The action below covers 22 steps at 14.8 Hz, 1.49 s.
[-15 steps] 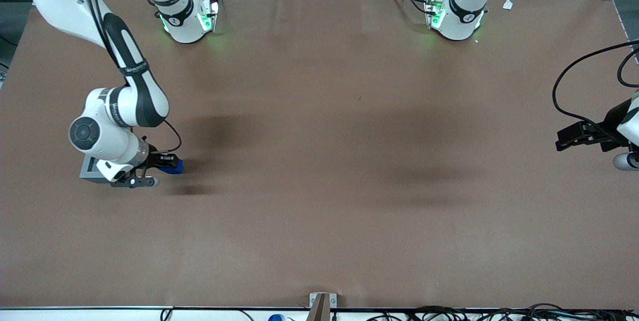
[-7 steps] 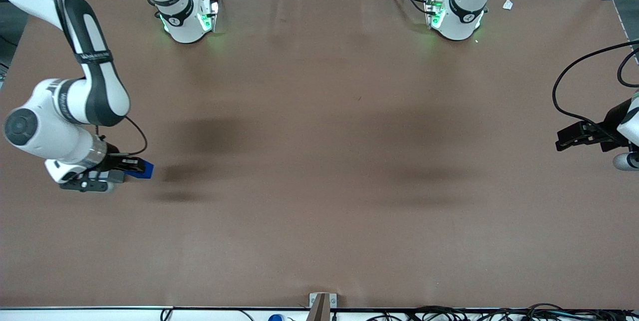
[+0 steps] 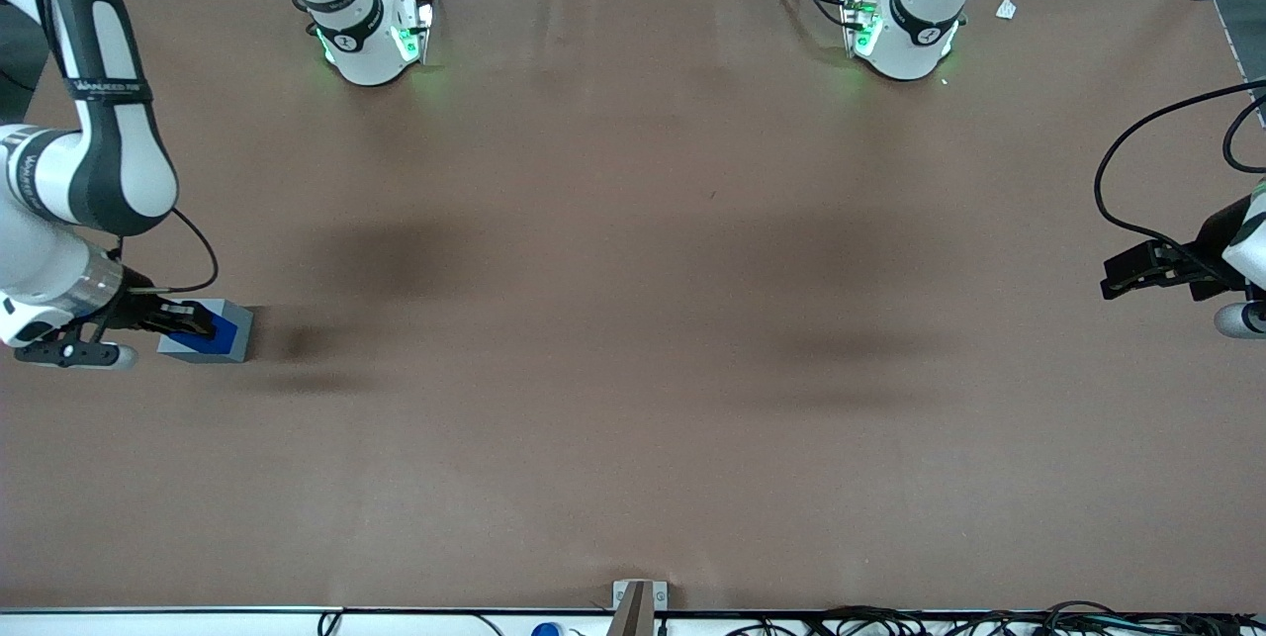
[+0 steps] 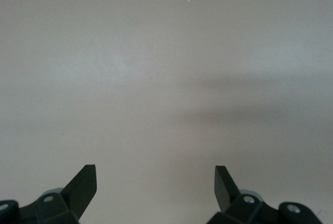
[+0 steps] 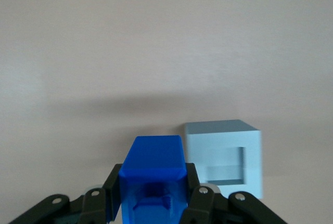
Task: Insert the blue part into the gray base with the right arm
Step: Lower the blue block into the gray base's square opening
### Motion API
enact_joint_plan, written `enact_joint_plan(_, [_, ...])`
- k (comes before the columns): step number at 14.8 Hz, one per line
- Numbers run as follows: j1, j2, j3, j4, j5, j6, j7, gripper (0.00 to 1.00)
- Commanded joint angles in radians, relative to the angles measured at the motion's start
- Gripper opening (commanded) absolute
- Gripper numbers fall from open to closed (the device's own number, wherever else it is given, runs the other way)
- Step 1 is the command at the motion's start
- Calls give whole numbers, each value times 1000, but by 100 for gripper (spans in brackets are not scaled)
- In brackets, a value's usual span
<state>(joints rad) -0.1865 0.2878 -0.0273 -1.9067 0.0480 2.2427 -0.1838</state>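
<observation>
My right arm's gripper [image 3: 194,322] is at the working arm's end of the table, shut on the blue part [image 3: 224,328]. In the front view the blue part overlaps the top of the gray base [image 3: 240,341], which stands on the brown table. In the right wrist view the gripper [image 5: 153,183] clamps the blue part [image 5: 154,168] between its black fingers [image 5: 193,181]. The gray base [image 5: 222,146] stands close beside the blue part, its square recess showing. The held blue part is not in the recess.
The brown table cover [image 3: 633,319] stretches wide toward the parked arm's end. Two arm bases [image 3: 371,33] stand along the table's edge farthest from the front camera. Cables lie along the edge nearest that camera [image 3: 890,616].
My gripper has carried the blue part sideways toward the working arm's end of the table, to the gray base. The arm no longer covers the gray base in the front view.
</observation>
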Motion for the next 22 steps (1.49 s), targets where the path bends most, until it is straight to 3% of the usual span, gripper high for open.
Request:
enact_joint_plan(1, [-48, -16, 15, -31, 7, 23, -40, 29])
enact_joint_plan(5, [-108, -4, 15, -31, 7, 32, -111, 29])
enact_joint_plan(22, [-143, 56, 15, -29, 10, 64, -157, 28])
